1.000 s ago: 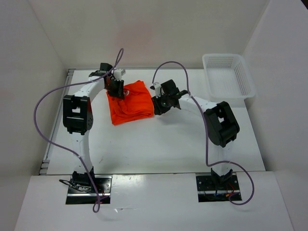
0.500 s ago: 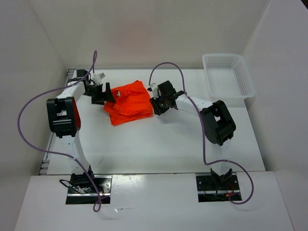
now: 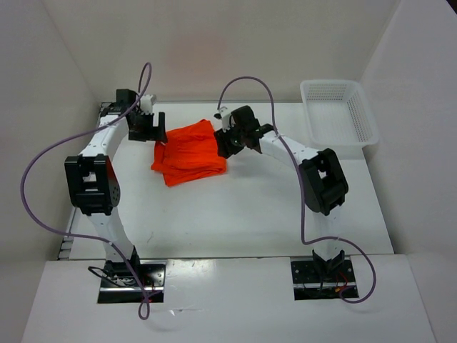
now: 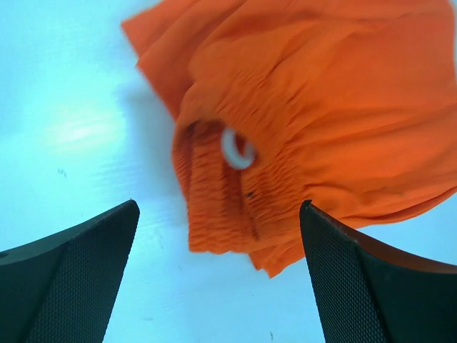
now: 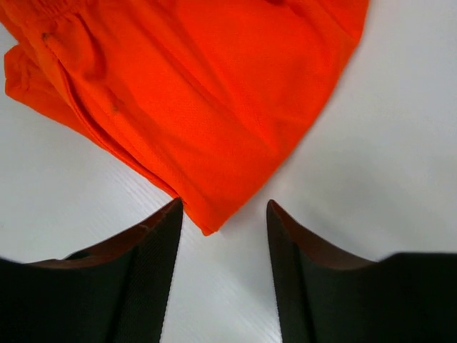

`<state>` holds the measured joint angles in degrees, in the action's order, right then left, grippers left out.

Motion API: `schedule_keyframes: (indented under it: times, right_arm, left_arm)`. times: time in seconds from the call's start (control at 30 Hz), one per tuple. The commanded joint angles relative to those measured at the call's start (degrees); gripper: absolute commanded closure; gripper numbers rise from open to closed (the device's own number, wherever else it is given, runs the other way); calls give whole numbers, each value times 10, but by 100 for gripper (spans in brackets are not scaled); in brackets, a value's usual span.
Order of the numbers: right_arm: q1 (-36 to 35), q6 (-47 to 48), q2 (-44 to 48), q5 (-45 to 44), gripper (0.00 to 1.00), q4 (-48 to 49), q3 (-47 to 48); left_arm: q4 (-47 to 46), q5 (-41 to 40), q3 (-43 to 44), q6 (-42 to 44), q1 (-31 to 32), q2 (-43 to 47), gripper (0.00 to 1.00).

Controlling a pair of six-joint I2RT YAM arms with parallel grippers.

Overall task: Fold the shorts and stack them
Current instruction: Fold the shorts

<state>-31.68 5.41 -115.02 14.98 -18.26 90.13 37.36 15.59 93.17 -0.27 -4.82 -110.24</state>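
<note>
Both hands spread, empty: left hand [image 4: 219,214] by shorts [image 3: 189,151] waistband, right hand [image 5: 224,207] at corner; drawstring [image 4: 236,148] visible.

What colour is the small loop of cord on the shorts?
White. The cord shows best in the left wrist view, on the orange shorts.

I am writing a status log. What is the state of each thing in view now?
shorts: folded, lying on the table, not gripped.
left end effector: open, empty, over the shorts.
right end effector: open, empty, at a shorts corner.
basket: empty.
</note>
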Motion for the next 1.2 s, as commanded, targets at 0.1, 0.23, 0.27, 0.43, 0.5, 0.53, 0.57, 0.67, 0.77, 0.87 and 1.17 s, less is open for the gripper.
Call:
schedule_keyframes:
  times: [0.1, 0.23, 0.27, 0.43, 0.5, 0.53, 0.57, 0.67, 0.77, 0.87, 1.17]
  right_arm:
    - [-5, -16, -52, 44, 32, 8, 35]
    - [-5, -11, -75, 44, 30, 13, 35]
    - [-10, -6, -83, 44, 30, 13, 35]
    - [-26, -6, -96, 10, 32, 20, 35]
    - [-26, -11, -101, 10, 38, 20, 35]
    - [-26, -17, -101, 10, 41, 20, 35]
    - [-31, -17, -101, 10, 51, 20, 30]
    - [-31, -28, -101, 10, 70, 20, 17]
    - [-31, -28, -86, 10, 93, 20, -4]
    - [-31, -15, -51, 5, 100, 8, -38]
    - [-31, 14, 150, 72, 85, -52, -230]
  left_arm:
    - [-28, -28, 39, 3, 39, -43, 0]
    - [-62, -9, 73, 3, 44, -93, 0]
    - [-71, -14, 79, 3, 50, -109, 0]
    - [-91, -63, 86, 3, 50, -133, 8]
    - [-91, -63, 86, 3, 50, -133, 26]
    - [-91, -58, 86, 3, 50, -139, 40]
    - [-98, -58, 86, 3, 50, -139, 59]
    - [-99, -52, 80, 3, 50, -144, 85]
    - [-99, -34, 80, 3, 50, -149, 85]
    - [-92, 8, 85, 3, 50, -154, 85]
    - [-69, 98, 62, 3, 76, -125, 62]
